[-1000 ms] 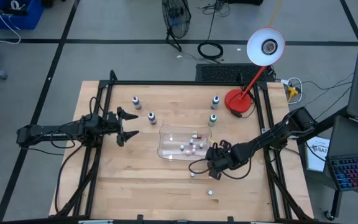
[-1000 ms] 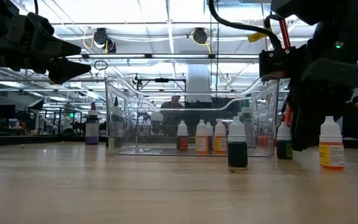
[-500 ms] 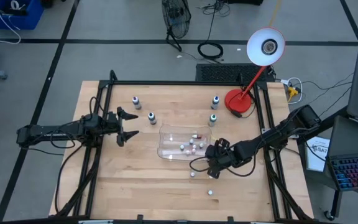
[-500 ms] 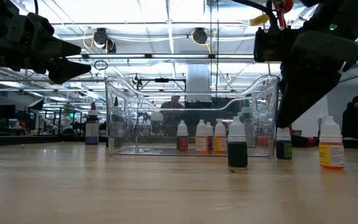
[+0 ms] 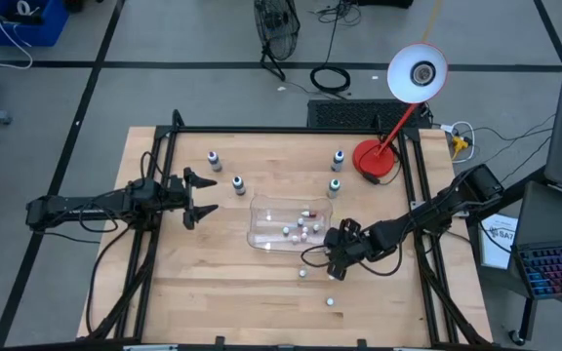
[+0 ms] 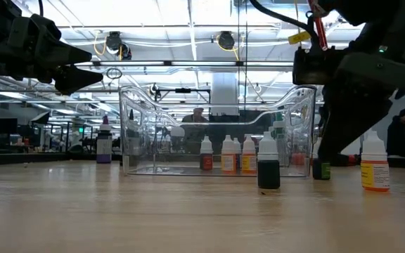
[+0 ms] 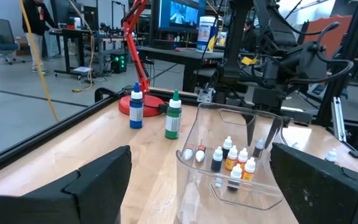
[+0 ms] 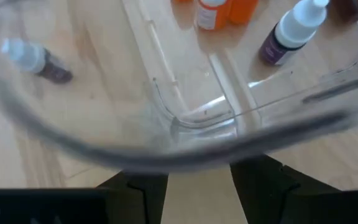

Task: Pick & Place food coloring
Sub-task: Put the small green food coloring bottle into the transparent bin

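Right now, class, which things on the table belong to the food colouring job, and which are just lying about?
Job: food coloring bottles; clear tray; right gripper, beside the tray.
Lying about: red lamp; left gripper, idle at the table's left.

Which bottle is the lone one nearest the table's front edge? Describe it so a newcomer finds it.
Start at the clear tray mid-table in the high view, then go toward the near edge, past the right gripper. The small white-capped bottle stands alone on bare wood there, farther from the tray than the two bottles beside that gripper.
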Robot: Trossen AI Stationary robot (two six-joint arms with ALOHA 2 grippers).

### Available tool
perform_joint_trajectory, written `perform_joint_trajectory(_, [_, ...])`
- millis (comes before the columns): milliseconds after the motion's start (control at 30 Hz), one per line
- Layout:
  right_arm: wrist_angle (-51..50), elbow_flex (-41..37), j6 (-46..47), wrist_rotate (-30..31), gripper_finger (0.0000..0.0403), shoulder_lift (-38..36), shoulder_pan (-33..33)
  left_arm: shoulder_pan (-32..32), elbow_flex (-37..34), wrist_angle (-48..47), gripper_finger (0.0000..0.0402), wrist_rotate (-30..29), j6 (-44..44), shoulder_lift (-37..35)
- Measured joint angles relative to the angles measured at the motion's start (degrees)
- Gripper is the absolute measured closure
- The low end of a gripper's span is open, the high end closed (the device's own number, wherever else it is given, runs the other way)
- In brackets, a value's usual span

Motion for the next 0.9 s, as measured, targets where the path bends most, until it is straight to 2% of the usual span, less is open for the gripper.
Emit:
perform_joint_trajectory(167, [0.4,0.0,0.1,0.0,0.0250,0.0,0.0,0.0,0.0,0.0,0.0023,0.0,0.0,0.0])
perform_joint_trajectory(300, [1.0,0.0,0.1,-0.1,0.0269,0.0,0.0,0.0,0.0,0.0,0.0023,0.0,0.0,0.0])
perform_joint_trajectory(567, [1.5,0.0,-1.1,-3.0,0.0358,0.0,0.0,0.0,0.0,0.0,0.0023,0.0,0.0,0.0])
perform_joint_trajectory(767, [0.6,0.0,-1.0,-6.8,0.0359,-2.0,1.1,0.0,0.0,0.0,0.0023,0.0,0.0,0.0])
perform_joint_trajectory(900, [-1.3,0.0,2.6,-7.6,0.0359,-6.9,3.1,0.0,0.0,0.0,0.0023,0.0,0.0,0.0])
